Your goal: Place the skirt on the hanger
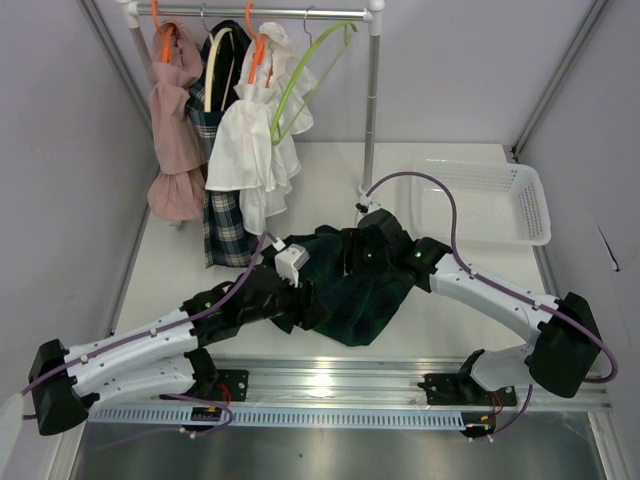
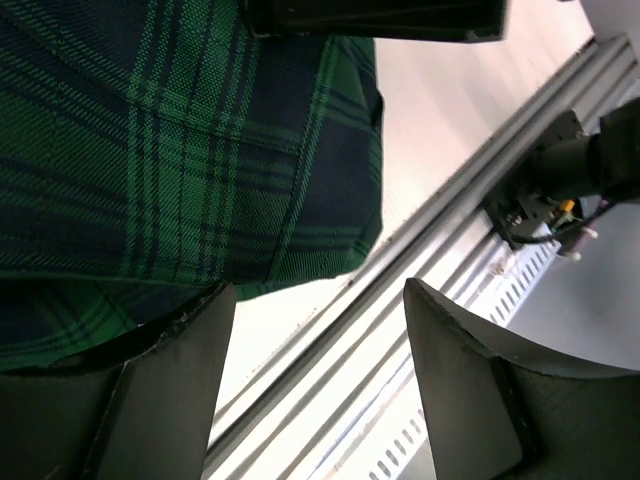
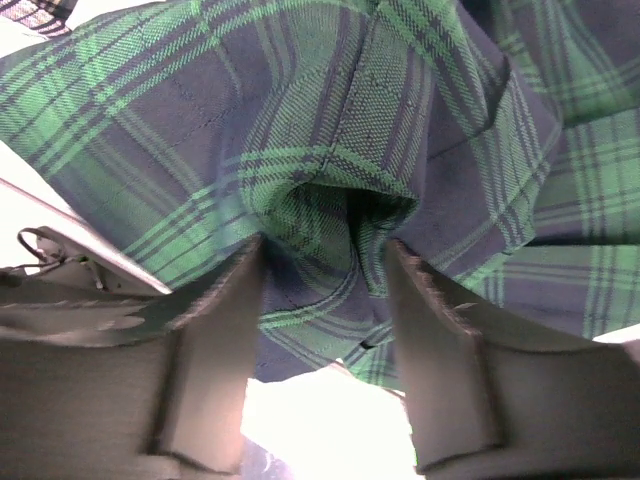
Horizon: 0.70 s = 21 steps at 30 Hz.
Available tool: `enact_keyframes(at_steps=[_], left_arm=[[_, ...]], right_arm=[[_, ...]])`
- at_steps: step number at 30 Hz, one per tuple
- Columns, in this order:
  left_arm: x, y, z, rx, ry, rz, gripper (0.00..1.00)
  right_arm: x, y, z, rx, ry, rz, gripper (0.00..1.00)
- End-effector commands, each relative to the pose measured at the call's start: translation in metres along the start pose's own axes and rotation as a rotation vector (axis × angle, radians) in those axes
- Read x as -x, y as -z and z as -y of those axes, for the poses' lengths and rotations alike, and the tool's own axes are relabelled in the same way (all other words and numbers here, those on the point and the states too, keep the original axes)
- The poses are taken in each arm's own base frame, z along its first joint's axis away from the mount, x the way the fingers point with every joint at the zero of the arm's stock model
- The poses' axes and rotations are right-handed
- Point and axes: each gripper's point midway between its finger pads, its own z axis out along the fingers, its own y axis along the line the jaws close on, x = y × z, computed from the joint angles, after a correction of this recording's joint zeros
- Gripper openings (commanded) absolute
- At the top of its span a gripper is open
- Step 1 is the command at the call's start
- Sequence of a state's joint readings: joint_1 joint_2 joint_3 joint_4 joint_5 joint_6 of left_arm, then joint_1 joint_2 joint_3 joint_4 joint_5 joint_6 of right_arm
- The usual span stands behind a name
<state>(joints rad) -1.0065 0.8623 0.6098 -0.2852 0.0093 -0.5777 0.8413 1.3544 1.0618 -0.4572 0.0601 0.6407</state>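
**Top view.** The skirt (image 1: pixel 365 295), dark green plaid, lies crumpled on the desk (image 1: pixel 460 320) between the two arms, near the front rail (image 1: pixel 340 378).
- The left gripper (image 1: pixel 312 308) sits at the skirt's left edge. Its fingers are lost against the dark cloth.
- The right gripper (image 1: pixel 362 255) is over the skirt's far side, with its tips equally hard to make out.
- At the back stands a clothes rack (image 1: pixel 372 90) holding hung garments and one bare green hanger (image 1: pixel 300 85), the garments reaching close to the skirt.
- A white basket (image 1: pixel 490 200) is on the right, cut by no edge.

**Left wrist view.** Here the left gripper (image 2: pixel 318 290) is plainly spread open, which the top view hides.
- Only bare desk and the rail (image 2: pixel 470 190) show between the fingers (image 2: pixel 175 390).
- The skirt (image 2: pixel 180 150) fills the upper left, its hem lying just against one finger.
- A dark block at the top edge is cut off and unidentifiable.

**Right wrist view.** Plaid cloth (image 3: pixel 330 120) fills nearly the whole frame.
- The right gripper (image 3: pixel 325 255) has its fingers (image 3: pixel 440 370) apart, with a puckered fold of skirt bunched at the tips.
- They merely straddle that fold and do not clamp it yet.
- The desk shows as bright slivers below and at the left.
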Motion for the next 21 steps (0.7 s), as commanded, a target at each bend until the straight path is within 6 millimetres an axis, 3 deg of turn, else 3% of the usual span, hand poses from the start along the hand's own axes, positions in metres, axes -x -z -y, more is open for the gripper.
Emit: enact_keyframes(at_steps=[1, 11, 15, 17, 18, 19, 21], left_arm=[[0.017, -0.012, 0.001, 0.024, 0.044, 0.088, 0.74], [0.019, -0.014, -0.009, 0.119, 0.039, 0.070, 0.74], [0.022, -0.010, -0.009, 0.173, -0.025, 0.078, 0.75], [0.034, -0.009, -0.007, 0.207, -0.062, 0.106, 0.75], [0.027, -0.011, -0.008, 0.232, -0.093, 0.076, 0.74], [0.041, -0.008, -0.005, 0.261, -0.115, 0.114, 0.74], [0.036, -0.010, -0.004, 0.306, -0.166, 0.096, 0.74]], right_arm=[[0.022, 0.007, -0.030, 0.093, -0.012, 0.050, 0.50], [0.039, 0.008, -0.048, 0.157, -0.027, 0.046, 0.20], [0.046, 0.008, -0.060, 0.188, -0.033, 0.044, 0.17], [0.049, 0.008, -0.064, 0.191, -0.036, 0.039, 0.15], [0.049, 0.009, -0.066, 0.194, -0.033, 0.040, 0.15], [0.049, 0.009, -0.066, 0.191, -0.034, 0.037, 0.15], [0.051, 0.009, -0.067, 0.191, -0.034, 0.037, 0.14]])
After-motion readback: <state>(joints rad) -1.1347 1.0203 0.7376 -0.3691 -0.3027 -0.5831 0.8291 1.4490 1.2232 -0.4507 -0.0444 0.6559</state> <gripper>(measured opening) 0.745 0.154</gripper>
